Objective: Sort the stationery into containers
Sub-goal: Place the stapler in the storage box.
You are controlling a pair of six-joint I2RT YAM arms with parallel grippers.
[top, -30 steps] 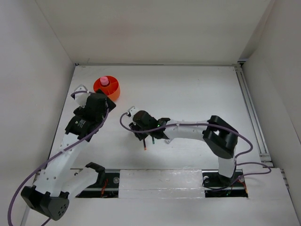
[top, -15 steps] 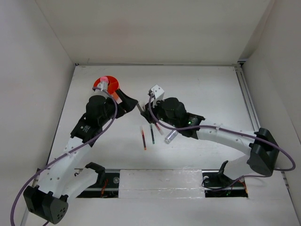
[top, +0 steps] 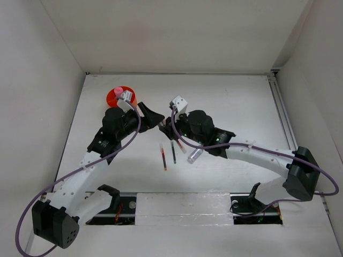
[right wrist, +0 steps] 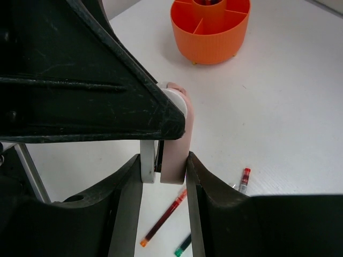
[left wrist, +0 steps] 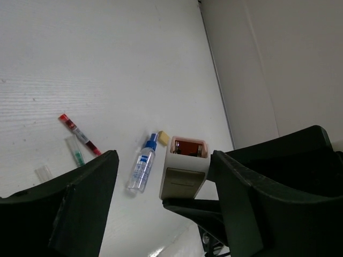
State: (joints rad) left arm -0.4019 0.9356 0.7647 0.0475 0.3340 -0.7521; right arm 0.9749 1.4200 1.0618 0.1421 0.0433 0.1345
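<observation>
My right gripper [right wrist: 163, 160] is shut on a small white and pink piece [right wrist: 172, 144] and holds it above the table. My left gripper [left wrist: 164, 156] is open, with its jaws on either side of that piece [left wrist: 185, 168] without closing on it. In the top view the two grippers meet mid-table, left [top: 154, 119] and right [top: 165, 125]. Below them lie a red pen [top: 162, 156], a dark-green pen [top: 173, 152], a short red-capped pen [top: 181, 145] and a clear blue-capped bottle [top: 194, 155]. A tan cube [left wrist: 163, 137] lies by the bottle [left wrist: 141, 168]. The orange tub [top: 111, 99] holds the pink-capped bottle [top: 118, 90].
The tub [right wrist: 210, 40] stands at the back left, close to the left wall. White walls enclose the table on three sides. A metal rail [top: 281, 120] runs along the right edge. The red pen has a clear end.
My left gripper has swung right, away from the tub, and now straddles the piece in my right gripper. My right gripper rose from the pens within the last second.
</observation>
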